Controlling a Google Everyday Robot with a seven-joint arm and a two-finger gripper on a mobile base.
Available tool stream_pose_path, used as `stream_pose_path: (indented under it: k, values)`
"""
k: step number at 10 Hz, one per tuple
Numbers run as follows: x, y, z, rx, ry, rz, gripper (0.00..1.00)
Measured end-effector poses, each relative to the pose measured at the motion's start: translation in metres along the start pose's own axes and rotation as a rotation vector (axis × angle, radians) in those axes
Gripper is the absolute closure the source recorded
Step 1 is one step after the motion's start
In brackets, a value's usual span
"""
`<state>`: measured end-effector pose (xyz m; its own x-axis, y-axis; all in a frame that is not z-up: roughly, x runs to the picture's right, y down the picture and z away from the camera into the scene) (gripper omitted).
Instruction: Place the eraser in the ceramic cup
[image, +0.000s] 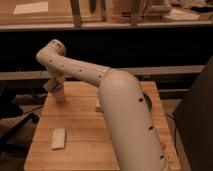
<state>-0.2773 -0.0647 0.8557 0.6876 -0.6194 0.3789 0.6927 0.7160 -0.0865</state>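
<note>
The white arm reaches across the wooden table (90, 145) to its far left corner. My gripper (52, 86) hangs there at the arm's end, right above and against the pale ceramic cup (59, 95), which stands upright near the table's left edge. The dark eraser does not show; it is hidden or out of view.
A flat pale rectangular slab (58, 138) lies at the front left of the table. A small pale block (98, 105) peeks out beside the arm at mid table. A dark green object (145, 99) is partly hidden behind the arm's big link on the right. A dark shelf runs behind the table.
</note>
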Motion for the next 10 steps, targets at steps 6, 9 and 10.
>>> stream_pose_path:
  k: [6,9,10]
  values:
    - [-0.002,0.004,0.008,0.011,0.001,0.003,0.68]
    - [-0.004,0.004,0.011,0.016,0.002,0.002,0.41]
    - [-0.005,0.004,0.012,0.018,0.001,0.002,0.32]
